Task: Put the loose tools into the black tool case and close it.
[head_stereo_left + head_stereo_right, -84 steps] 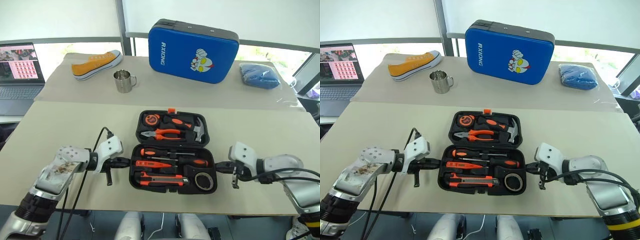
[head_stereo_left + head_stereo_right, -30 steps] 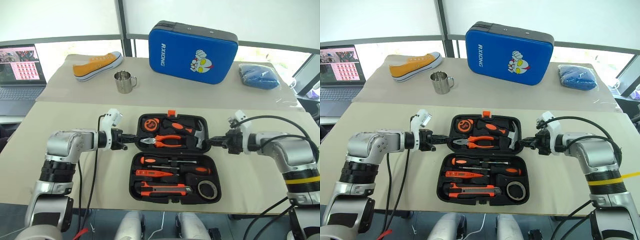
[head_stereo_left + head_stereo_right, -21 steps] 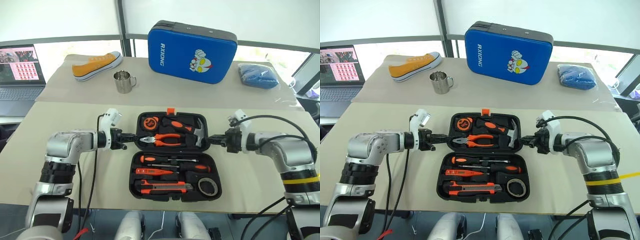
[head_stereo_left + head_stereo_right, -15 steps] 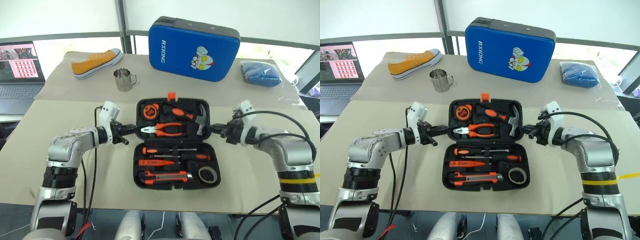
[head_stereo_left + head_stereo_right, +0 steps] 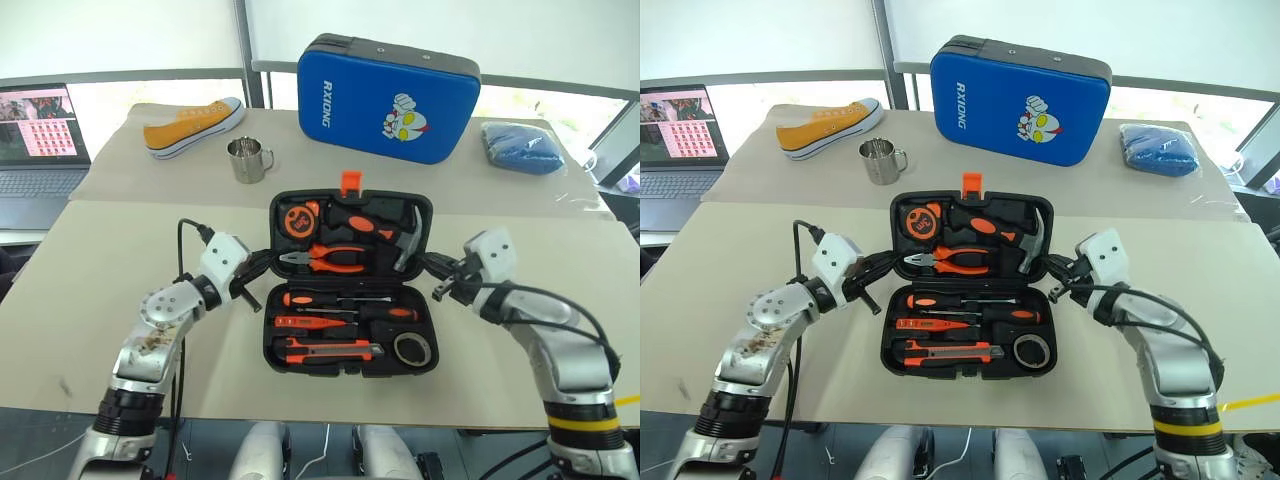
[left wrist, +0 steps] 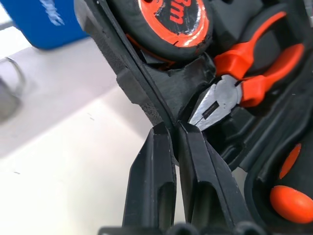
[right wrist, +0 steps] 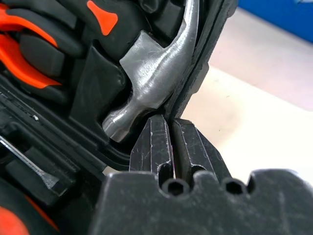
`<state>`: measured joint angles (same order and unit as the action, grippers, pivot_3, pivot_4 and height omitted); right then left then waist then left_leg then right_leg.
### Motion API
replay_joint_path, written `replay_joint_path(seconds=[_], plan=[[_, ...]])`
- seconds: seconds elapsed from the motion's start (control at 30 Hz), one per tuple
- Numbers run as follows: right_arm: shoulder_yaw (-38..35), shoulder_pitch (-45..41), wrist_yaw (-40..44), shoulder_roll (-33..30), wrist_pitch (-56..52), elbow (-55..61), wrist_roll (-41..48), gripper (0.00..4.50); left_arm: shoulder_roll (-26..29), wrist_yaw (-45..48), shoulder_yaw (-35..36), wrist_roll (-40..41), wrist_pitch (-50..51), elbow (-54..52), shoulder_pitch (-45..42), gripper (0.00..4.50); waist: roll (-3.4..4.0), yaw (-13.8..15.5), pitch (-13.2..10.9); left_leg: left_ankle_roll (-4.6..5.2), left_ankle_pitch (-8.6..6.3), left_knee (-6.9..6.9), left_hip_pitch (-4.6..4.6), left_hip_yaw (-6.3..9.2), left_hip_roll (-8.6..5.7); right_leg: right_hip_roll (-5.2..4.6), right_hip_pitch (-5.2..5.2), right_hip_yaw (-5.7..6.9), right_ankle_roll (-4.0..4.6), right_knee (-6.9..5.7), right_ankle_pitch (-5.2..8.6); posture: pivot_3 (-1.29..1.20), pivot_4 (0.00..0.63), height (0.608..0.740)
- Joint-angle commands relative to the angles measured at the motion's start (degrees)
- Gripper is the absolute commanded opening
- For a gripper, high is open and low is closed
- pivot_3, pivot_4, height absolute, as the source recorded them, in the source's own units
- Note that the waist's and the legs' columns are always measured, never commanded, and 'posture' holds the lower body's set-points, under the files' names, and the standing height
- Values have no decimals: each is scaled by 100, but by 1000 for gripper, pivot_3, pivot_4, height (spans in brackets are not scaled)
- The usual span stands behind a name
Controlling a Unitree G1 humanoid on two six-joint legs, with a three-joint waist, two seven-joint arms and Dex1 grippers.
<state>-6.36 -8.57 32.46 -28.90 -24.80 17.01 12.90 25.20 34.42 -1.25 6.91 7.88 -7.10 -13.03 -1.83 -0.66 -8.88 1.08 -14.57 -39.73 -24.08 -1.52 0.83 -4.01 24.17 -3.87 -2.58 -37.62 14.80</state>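
laptop (image 5: 38,140) cut off at picture edge

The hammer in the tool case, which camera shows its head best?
The right wrist view: the hammer head shows close up, beside the right end effector. Both eye views show the whole hammer, small, in the raised lid of the black tool case.
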Motion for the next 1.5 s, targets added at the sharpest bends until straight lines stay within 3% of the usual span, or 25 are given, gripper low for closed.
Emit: replay_joint_path(seconds=[0.03,0.17,0.4,0.5,0.53,0.57,0.73,0.83,0.87,0.93,1.0,1.03,1.1,1.2,1.3,1.33,1.5], plan=[[297,596,-115,-51,1550,293,-718,0,-152,-609,185,-377,-774,-152,174,19,0,-2,0,0,0,0,1,0,0,1,0,0,0,-3,0,0,150,739],[431,1037,-476,-259,3179,-280,-1643,0,-114,-1005,343,-745,-1471,-233,556,19,0,-34,1,-1,0,3,10,-4,1,3,-1,-4,0,-5,0,0,150,739],[486,1426,-854,-468,4687,-798,-2321,0,-29,-1247,560,-885,-1695,-401,1252,19,0,-61,1,-3,1,8,54,-17,6,4,-33,-11,1,-5,0,0,150,739],[548,1662,-813,-637,5158,-853,-2406,0,36,-1216,676,-798,-1663,-537,1525,19,-1,-83,1,-3,1,28,112,-18,11,9,-93,-10,2,13,1,0,150,739],[553,1780,-807,-699,5324,-855,-2442,0,69,-1189,713,-768,-1660,-592,1630,740,-1,-94,1,-3,1,40,131,-22,12,9,-110,-11,3,23,2,0,150,739],[551,1908,-784,-760,5453,-831,-2454,759,98,-1150,744,-736,-1654,-659,1739,939,0,-98,1,-3,1,48,138,-24,13,8,-116,-12,3,31,2,0,150,739],[80,2761,-433,-1262,5565,-146,-1996,2293,321,-1006,1337,-427,-1281,-1242,2421,2804,-1,-103,1,-3,1,74,143,-28,15,6,-116,-13,4,50,2,0,150,739],[-791,4062,896,-2149,4620,825,-380,3298,929,-269,2317,574,-336,-1564,2992,3871,0,-77,2,2,4,73,139,-36,10,-17,-117,-12,2,51,4,0,150,739],[-1030,4484,1332,-2407,4332,1072,60,3334,1158,-38,2542,870,26,-1521,3036,4218,-2,-64,1,4,4,75,141,-37,11,-23,-121,-10,-1,52,5,0,150,739],[-1238,4932,1807,-2688,4120,1261,423,3334,1514,229,2659,1323,713,-1317,2851,4218,-24,-19,-3,5,4,90,179,-34,15,-23,-168,1,2,65,11,0,150,739],[-1131,5049,2079,-2809,3830,1399,708,2773,1807,552,2349,1505,1117,-881,2204,4274,-41,34,4,4,3,91,224,-23,26,-21,-201,28,16,84,34,0,150,739],[-1095,5048,2177,-2815,3727,1453,775,2593,1886,659,2236,1541,1240,-737,1976,4274,-42,80,3,3,3,89,229,-23,26,-28,-203,35,9,86,72,0,150,739],[-783,4807,2308,-2824,3522,1495,674,1806,1962,975,1791,1425,1227,-210,1228,4274,-45,112,7,5,5,84,226,-33,19,-37,-197,34,-3,86,80,0,150,739],[5,3910,2300,-2680,3140,1401,392,917,1909,1690,789,938,727,847,-83,3573,-67,135,16,9,8,81,225,-35,12,-34,-203,34,-3,82,36,0,150,739],[482,3207,2285,-2554,2754,1372,253,0,1838,2265,187,692,341,1424,-673,2405,-65,85,19,9,15,77,190,-36,1,-30,-188,30,3,81,19,0,150,739],[606,3025,2300,-2534,2676,1373,186,0,1816,2419,33,638,244,1543,-791,2187,-66,53,19,9,14,78,189,-35,1,-28,-188,30,3,78,18,0,150,739],[1100,2084,2221,-2292,1977,1570,160,0,1528,2868,-486,541,201,1807,-1312,261,-68,-14,18,10,2,83,140,-28,5,-15,-138,30,2,75,21,0,150,739]])
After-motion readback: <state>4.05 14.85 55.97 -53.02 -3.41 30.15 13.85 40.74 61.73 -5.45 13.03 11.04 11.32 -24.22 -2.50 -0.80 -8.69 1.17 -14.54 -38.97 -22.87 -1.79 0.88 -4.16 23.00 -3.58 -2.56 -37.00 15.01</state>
